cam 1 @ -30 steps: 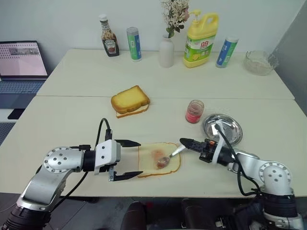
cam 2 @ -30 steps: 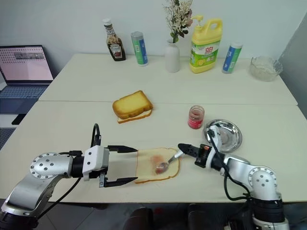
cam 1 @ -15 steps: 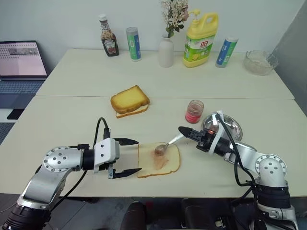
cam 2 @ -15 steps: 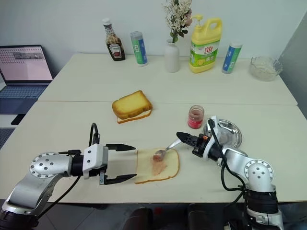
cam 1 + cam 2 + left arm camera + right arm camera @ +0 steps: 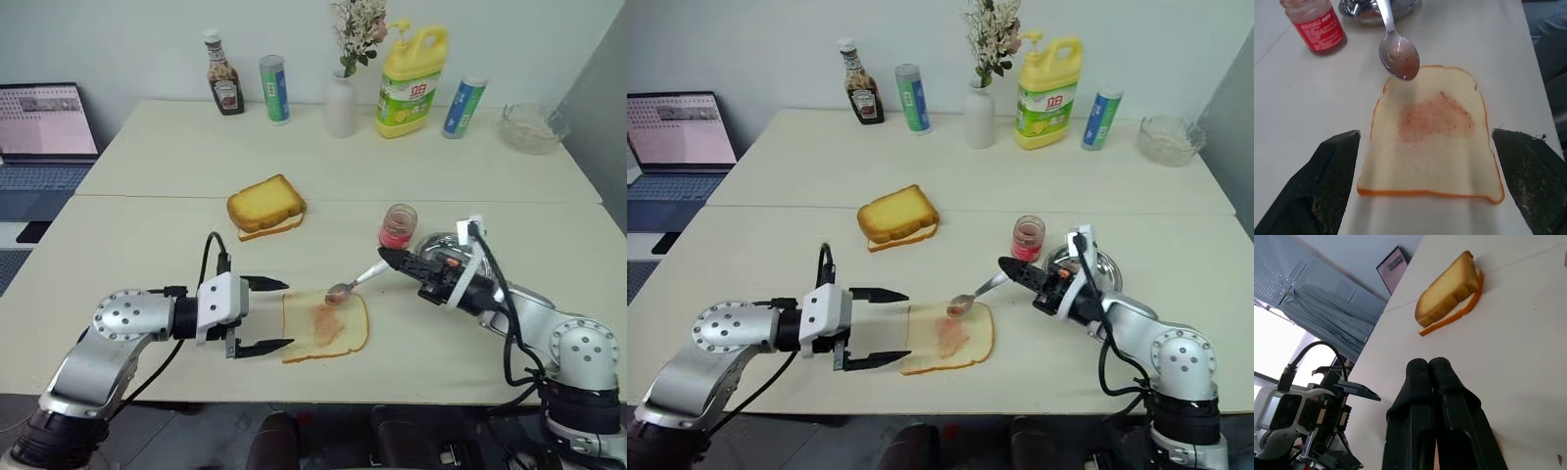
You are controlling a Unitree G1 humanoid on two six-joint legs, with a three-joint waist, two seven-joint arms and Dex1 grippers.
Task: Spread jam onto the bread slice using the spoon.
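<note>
The bread slice (image 5: 325, 326) lies flat near the table's front edge, with a pink smear of jam on its middle (image 5: 1434, 117). My right gripper (image 5: 384, 257) is shut on the handle of the spoon (image 5: 351, 287). The spoon's bowl (image 5: 1399, 55) hangs just above the slice's far edge and carries a little jam. The jam jar (image 5: 398, 226) stands open behind the spoon, near the right gripper. My left gripper (image 5: 285, 313) stands open at the slice's left edge, one finger on either side of that edge, and holds nothing.
A thick golden slice (image 5: 266, 206) lies on the mid table. A metal dish (image 5: 438, 247) sits partly behind my right arm. Along the back stand a ketchup bottle (image 5: 223, 73), two cans, a vase (image 5: 341, 103), a yellow jug (image 5: 409, 67) and a glass bowl (image 5: 532, 127). A laptop (image 5: 44, 122) is far left.
My right gripper has lifted the spoon off the middle of the bread and drawn it up and back toward the jar, leaving the smear. The left gripper has hardly moved.
</note>
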